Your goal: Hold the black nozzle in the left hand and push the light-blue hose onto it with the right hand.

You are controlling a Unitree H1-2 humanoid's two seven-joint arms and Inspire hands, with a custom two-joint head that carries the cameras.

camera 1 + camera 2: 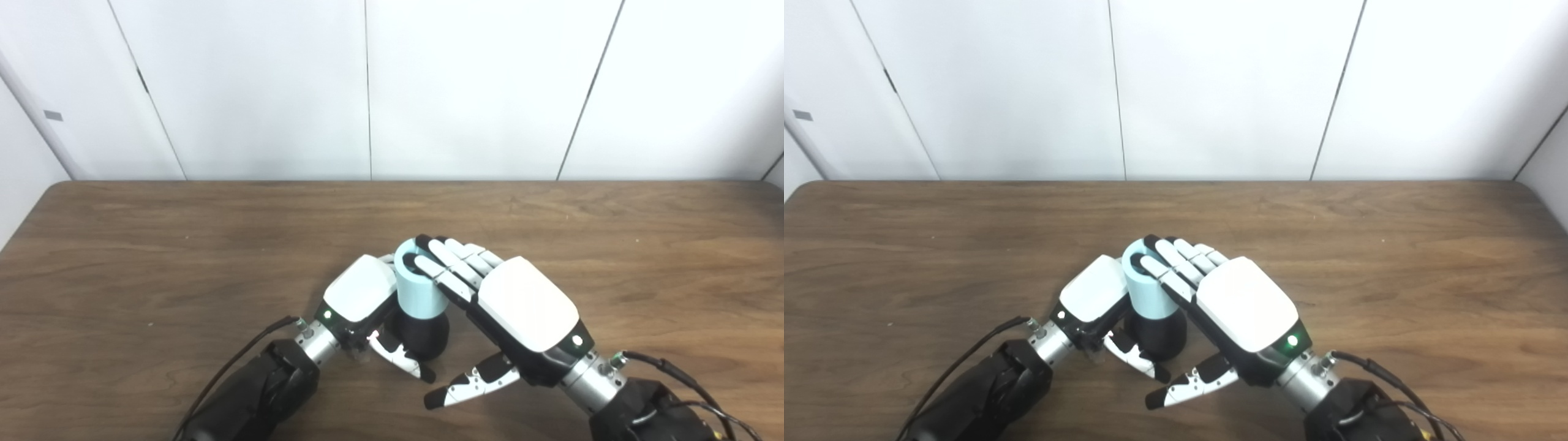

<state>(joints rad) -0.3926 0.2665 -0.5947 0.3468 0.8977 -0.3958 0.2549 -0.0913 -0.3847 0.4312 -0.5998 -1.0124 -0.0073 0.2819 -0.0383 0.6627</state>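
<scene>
Low in the frame's centre, the left hand (361, 294) grips the black nozzle (422, 335); the light-blue hose (416, 288) sits upright on it (right hand (502, 300) fingers flat against its top, thumb apart).

Table (184, 245) bare on far half, far left, far right: open passage there. Near centre blocked: left hand (361, 294) and right hand (520, 306) crowd light-blue hose (416, 288) seated on black nozzle (422, 334). No gap between hands at hose. Right thumb (465, 386) sticks out near side, narrowing approach there.
</scene>
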